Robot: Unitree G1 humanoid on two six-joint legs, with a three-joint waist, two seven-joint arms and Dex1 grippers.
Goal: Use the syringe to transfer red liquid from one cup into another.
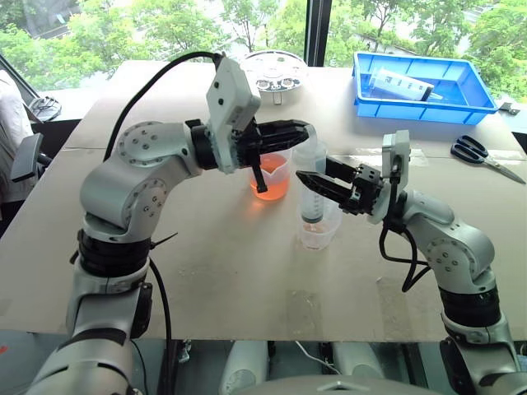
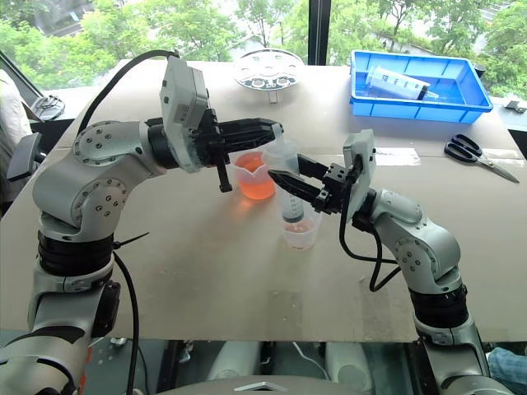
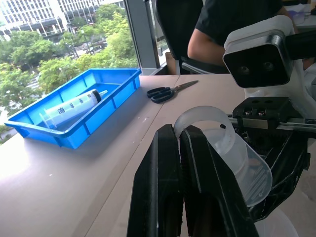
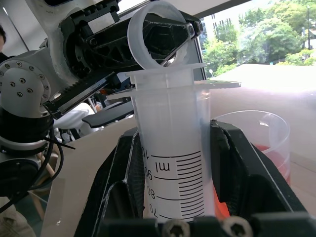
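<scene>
1. Frame centre: the shorter cup (image 1: 316, 234) stands on the bench (image 1: 247, 280), the syringe (image 1: 313, 193) upright in it.
2. The right claw (image 1: 317, 183) is clamped on the syringe's barrel.
3. The left claw (image 1: 303, 132) is pinched tight on the plunger ring (image 3: 202, 118).
4. Just behind, the spouted beaker (image 1: 270, 177) holds red liquid (image 1: 268, 188).
5. Upper right: blue tray (image 1: 412, 107), scissors (image 1: 486, 156).

Clear glossy plastic syringe (image 4: 170, 148) and beaker (image 1: 270, 175); matt, scuffed tabletop (image 1: 247, 280).
</scene>
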